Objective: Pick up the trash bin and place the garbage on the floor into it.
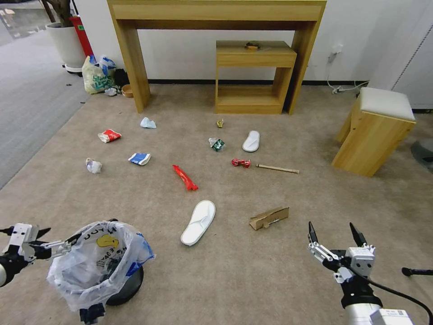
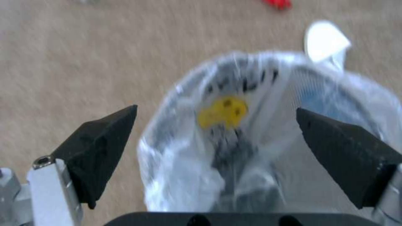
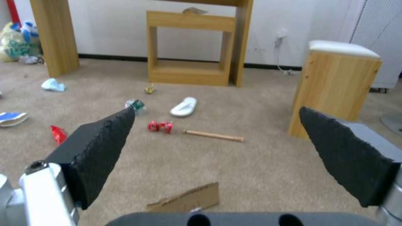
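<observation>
The trash bin (image 1: 101, 266) sits at the lower left, beside the left gripper (image 1: 54, 246). The open right gripper (image 1: 336, 234) is at the lower right. A white slipper (image 1: 198, 222) lies in the middle.

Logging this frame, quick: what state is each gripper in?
Left gripper: open, fingers apart at the bin, holding nothing.
Right gripper: open, empty, above the carpet.

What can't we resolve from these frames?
- Trash bin: in the head view the bag hides most of the black shell and the bottom, so any contents can't be told.
- Same bin in the left wrist view: motion blur makes the print unreadable.
- Small object on the low shelf: too small to identify.
- Left gripper: open, beside the bin's rim; contact can't be told.
- Right gripper: open, empty.
</observation>
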Robot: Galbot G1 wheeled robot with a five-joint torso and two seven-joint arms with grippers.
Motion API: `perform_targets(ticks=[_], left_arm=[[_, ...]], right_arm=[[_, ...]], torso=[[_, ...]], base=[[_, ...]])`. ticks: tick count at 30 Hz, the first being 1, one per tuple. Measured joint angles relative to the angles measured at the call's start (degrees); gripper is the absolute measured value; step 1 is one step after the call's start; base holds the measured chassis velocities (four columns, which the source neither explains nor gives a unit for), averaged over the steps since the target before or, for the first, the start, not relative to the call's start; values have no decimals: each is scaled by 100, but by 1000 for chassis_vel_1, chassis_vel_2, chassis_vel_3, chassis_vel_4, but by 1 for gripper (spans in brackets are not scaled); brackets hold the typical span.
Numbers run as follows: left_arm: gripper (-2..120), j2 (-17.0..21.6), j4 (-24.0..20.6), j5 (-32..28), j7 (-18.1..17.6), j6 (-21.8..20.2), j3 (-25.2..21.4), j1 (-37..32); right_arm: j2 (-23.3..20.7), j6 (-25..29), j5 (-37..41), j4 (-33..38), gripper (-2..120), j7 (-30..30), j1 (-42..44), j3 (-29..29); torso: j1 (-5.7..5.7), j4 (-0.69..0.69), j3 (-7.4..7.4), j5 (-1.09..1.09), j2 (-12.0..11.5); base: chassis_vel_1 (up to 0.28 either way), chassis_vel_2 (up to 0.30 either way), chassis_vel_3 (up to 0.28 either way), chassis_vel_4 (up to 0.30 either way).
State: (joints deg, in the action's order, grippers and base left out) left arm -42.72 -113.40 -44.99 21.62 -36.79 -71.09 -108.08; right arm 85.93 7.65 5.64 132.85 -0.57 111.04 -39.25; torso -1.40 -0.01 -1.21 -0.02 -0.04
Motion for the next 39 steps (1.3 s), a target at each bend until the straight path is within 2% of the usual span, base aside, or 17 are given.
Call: perform_targets(ticks=[6,12,14,18,23,26,29,39], left_arm=[[100,600,478,-291,155,-542,343,297],[100,881,881,-238,245,-589,768,862],[100,1014,1183,-128,427,-588,925,1068],[100,1111,1509,126,705,-582,992,1100],[100,1135,1720,338,892,-570,1020,1119],[100,1186,1975,791,1273,-555,1079,1138],[100,1194,2045,933,1403,-538,1111,1182],[100,1063,2104,991,1489,-524,1239,1285]], right_arm=[[-41,87,55,-160,100,-1,36,-35],[-60,90,94,-221,100,-8,12,-47],[-60,90,111,-246,100,-15,3,-48],[-54,96,127,-288,100,-23,2,-68],[-42,105,129,-308,100,-28,2,-73],[-22,106,127,-313,100,-42,-10,-55],[-15,98,124,-317,100,-54,-28,-48],[-7,-1,295,-342,100,-99,10,-37]], torso=[[0,-1,0,2,0],[0,-4,0,1,0],[0,-3,0,0,0],[0,0,0,0,0],[0,-1,1,0,0],[0,0,0,0,0],[0,0,0,1,0],[0,-1,1,1,0]], base=[[0,0,0,0],[0,0,0,0],[0,0,0,0],[0,0,0,0],[0,0,0,0],[0,0,0,0],[0,0,0,0],[0,0,0,0]])
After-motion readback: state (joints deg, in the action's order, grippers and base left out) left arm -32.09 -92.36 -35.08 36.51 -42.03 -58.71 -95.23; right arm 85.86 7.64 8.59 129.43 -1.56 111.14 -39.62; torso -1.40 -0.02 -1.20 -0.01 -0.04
